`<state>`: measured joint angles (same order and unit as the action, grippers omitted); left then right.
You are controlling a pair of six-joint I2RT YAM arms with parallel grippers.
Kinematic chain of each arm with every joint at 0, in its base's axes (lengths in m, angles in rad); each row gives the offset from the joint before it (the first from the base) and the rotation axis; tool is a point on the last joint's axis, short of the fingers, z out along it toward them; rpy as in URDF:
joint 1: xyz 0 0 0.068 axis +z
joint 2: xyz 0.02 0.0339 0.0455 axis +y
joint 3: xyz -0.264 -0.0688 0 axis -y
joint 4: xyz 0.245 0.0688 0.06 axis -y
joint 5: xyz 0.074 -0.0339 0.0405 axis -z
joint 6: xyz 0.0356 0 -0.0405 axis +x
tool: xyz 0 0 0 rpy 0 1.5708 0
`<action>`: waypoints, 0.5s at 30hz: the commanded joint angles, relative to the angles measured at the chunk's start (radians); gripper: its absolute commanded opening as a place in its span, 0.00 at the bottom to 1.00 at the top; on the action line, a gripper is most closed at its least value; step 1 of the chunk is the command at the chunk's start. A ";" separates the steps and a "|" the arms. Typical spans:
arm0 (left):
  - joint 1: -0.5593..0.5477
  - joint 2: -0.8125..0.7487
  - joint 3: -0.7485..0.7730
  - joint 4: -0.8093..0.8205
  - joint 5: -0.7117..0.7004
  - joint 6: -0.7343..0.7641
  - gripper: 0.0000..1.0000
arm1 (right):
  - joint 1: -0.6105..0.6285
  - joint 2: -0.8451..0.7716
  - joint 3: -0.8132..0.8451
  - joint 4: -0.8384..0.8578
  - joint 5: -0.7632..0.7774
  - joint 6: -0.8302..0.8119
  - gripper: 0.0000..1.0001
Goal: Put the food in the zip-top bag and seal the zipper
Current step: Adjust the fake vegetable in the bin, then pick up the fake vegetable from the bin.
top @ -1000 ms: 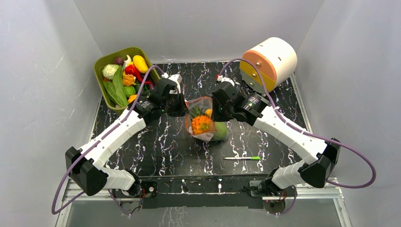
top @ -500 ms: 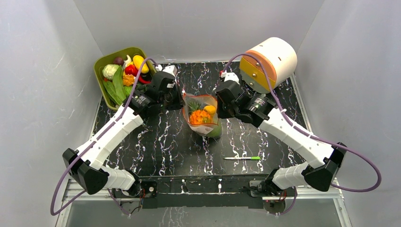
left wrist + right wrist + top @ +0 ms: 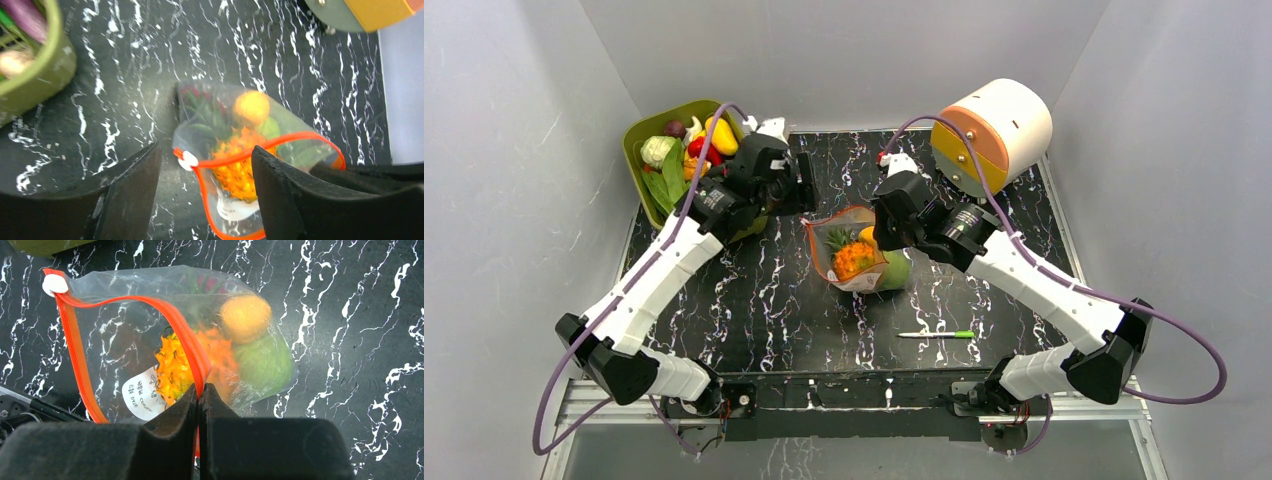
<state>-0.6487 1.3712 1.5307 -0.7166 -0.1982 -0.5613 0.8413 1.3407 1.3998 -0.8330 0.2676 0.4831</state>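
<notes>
The clear bag [image 3: 856,255] lies on the black marbled table [image 3: 754,300] just above the middle of the top view, between the two arms. Inside it are pieces of food: an orange pineapple [image 3: 172,367], a green lump [image 3: 262,365] and a small round orange piece [image 3: 245,317]. The right gripper [image 3: 200,395] is clenched on the red-orange zipper [image 3: 175,325] at the bag's mouth. From that pinch the two strips spread apart toward a white tab [image 3: 55,284], so the mouth gapes there. The left gripper [image 3: 206,152] is released, its jaws spread wide and hanging above the bag without touching it. More food fills a green tub [image 3: 639,135] at the upper left. A white and orange drum [image 3: 991,133] sits at the upper right. A pen [image 3: 936,334] lies well below the bag.
</notes>
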 commanded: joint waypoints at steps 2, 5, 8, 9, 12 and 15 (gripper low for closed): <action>0.119 0.027 0.092 -0.044 -0.023 0.075 0.68 | -0.006 -0.037 -0.005 0.095 -0.021 -0.026 0.00; 0.210 0.041 0.114 -0.047 -0.011 0.110 0.74 | -0.005 -0.049 -0.016 0.111 -0.038 -0.028 0.00; 0.258 0.073 0.152 -0.055 -0.051 0.167 0.79 | -0.006 -0.062 -0.027 0.125 -0.050 -0.032 0.00; 0.272 0.084 0.158 -0.049 -0.065 0.190 0.80 | -0.005 -0.064 -0.028 0.127 -0.052 -0.035 0.00; 0.312 0.118 0.154 -0.003 -0.078 0.262 0.84 | -0.005 -0.067 -0.030 0.126 -0.045 -0.040 0.00; 0.353 0.169 0.153 0.040 -0.135 0.321 0.85 | -0.006 -0.056 -0.018 0.127 -0.050 -0.049 0.00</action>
<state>-0.3401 1.4963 1.6535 -0.7273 -0.2543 -0.3569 0.8413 1.3117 1.3628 -0.7834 0.2173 0.4595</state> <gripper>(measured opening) 0.845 0.009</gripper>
